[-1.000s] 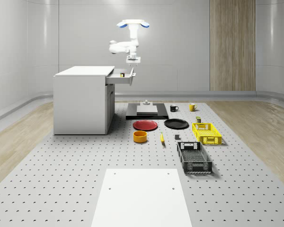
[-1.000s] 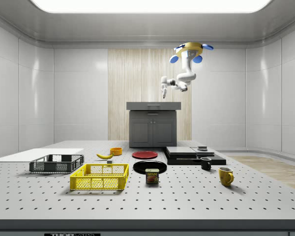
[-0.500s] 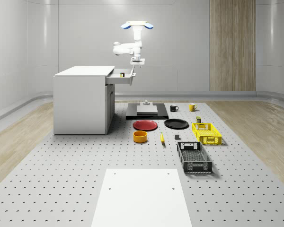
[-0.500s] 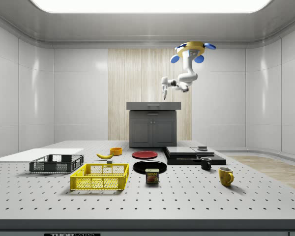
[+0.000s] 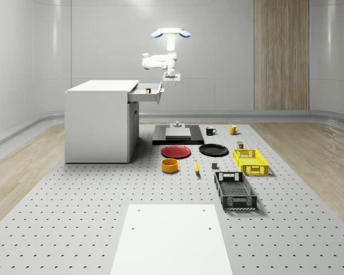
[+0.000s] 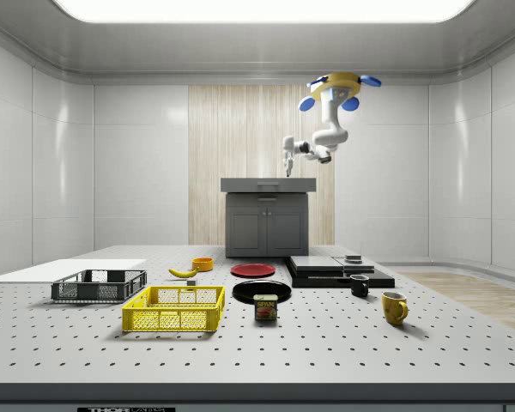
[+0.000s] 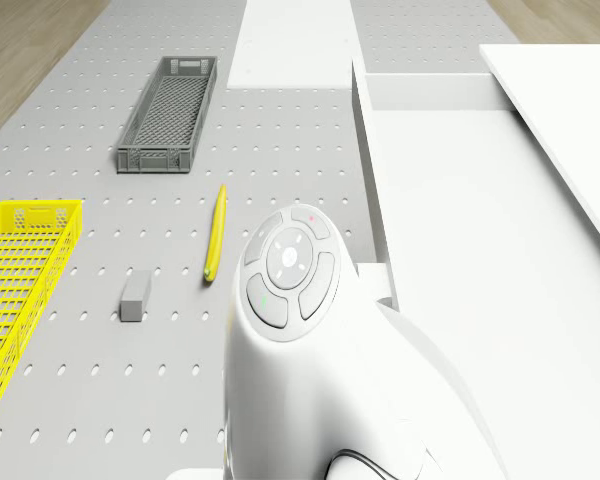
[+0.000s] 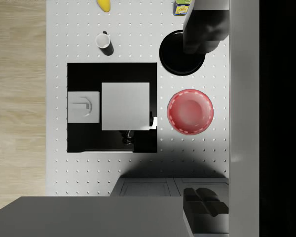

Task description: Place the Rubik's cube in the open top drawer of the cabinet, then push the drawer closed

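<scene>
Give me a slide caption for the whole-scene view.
Drone hovers beside the cabinet, claw just past the open top drawer.

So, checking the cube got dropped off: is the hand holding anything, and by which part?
Nothing is held: the hand hangs bare beside the open drawer, where a small thing lies.
</scene>
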